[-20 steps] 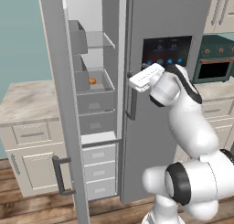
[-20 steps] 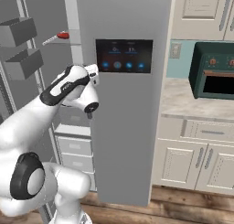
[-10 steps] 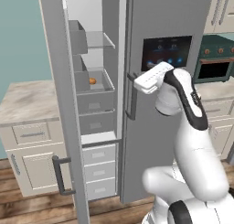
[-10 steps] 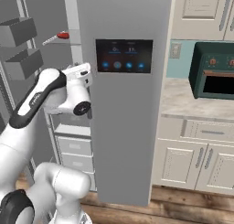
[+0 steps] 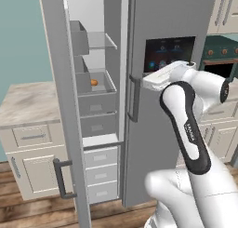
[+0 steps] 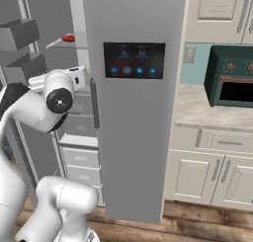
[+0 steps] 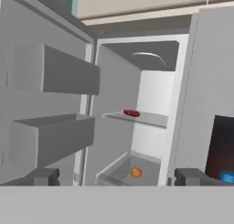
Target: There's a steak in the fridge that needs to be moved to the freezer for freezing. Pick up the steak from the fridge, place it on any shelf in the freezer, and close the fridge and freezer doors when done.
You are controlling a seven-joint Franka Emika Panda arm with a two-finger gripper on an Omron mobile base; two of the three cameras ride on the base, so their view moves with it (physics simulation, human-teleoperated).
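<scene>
Facing into the open compartment, the gripper (image 7: pixel 117 177) holds its two fingertips spread and empty, while the steak (image 7: pixel 131 113) lies ahead of and above it on a clear glass shelf (image 7: pixel 148 120), long axis running across the approach line.

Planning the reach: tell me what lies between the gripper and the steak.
In the hand view, nothing blocks the stretch from the gripper to the steak on its glass shelf; the orange item sits lower, in a bin.
</scene>
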